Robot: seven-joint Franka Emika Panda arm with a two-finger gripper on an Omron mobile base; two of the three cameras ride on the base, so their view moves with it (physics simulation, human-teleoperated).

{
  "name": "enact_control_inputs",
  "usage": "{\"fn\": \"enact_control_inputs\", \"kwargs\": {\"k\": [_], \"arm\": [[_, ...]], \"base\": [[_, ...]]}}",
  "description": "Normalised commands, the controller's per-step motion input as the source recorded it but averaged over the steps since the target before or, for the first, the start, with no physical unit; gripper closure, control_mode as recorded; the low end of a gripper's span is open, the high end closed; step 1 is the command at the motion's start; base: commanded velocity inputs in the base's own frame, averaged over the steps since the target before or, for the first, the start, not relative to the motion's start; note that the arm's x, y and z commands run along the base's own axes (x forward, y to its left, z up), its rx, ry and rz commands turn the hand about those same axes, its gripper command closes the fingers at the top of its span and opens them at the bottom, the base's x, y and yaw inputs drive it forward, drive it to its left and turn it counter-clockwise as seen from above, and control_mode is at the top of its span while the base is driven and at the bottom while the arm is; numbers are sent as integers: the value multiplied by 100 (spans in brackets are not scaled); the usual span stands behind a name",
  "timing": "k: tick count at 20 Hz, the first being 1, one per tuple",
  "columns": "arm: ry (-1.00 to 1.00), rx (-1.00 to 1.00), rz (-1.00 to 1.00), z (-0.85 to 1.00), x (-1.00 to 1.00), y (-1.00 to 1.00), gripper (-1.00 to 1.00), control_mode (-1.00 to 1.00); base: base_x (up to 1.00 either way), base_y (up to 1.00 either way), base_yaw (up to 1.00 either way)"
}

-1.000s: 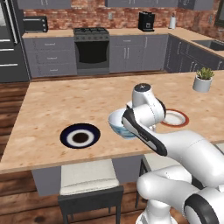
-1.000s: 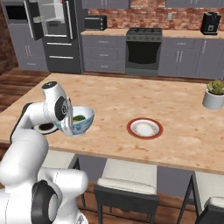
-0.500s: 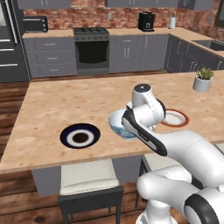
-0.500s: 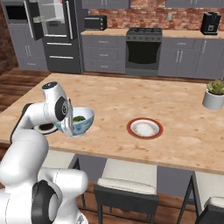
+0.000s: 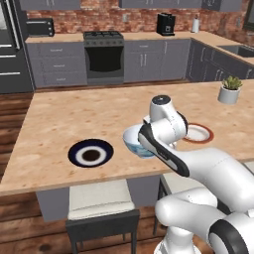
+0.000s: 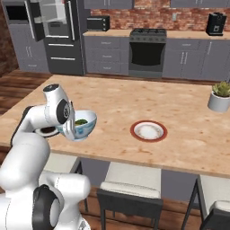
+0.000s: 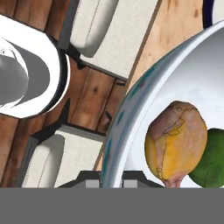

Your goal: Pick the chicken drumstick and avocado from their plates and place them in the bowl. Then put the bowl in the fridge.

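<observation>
Bowl (image 6: 82, 124) rides clamped at its rim in my claw (image 7: 111, 177), little moved over the last second, above the tabletop's (image 5: 74, 114) near edge, drumstick (image 7: 175, 142) and avocado (image 7: 212, 159) inside. Fridge (image 6: 56, 36) at eleven o'clock next, I reckon.

You face a red brick back wall (image 5: 109, 14) above grey cabinets (image 6: 188, 58). A dark wood plank floor (image 6: 27, 81) surrounds the light wooden island counter (image 5: 74, 119). Cushioned stools (image 5: 99, 203) sit below it.

Pale blue-white bowl (image 7: 131, 105), golden-orange drumstick (image 7: 175, 142), dark green avocado (image 7: 211, 159), navy white-ringed plate (image 5: 91, 153)
</observation>
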Motion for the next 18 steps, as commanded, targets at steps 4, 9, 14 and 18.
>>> {"fn": "enact_control_inputs", "kwargs": {"k": [4, 9, 14, 18], "arm": [[0, 0, 0, 0, 0, 0, 100, 100], [0, 0, 0, 0, 0, 0, 100, 100], [0, 0, 0, 0, 0, 0, 100, 100], [0, 0, 0, 0, 0, 0, 100, 100]], "base": [[-63, 1, 0], [-38, 43, -1], [-1, 83, -12], [0, 86, -12]]}}
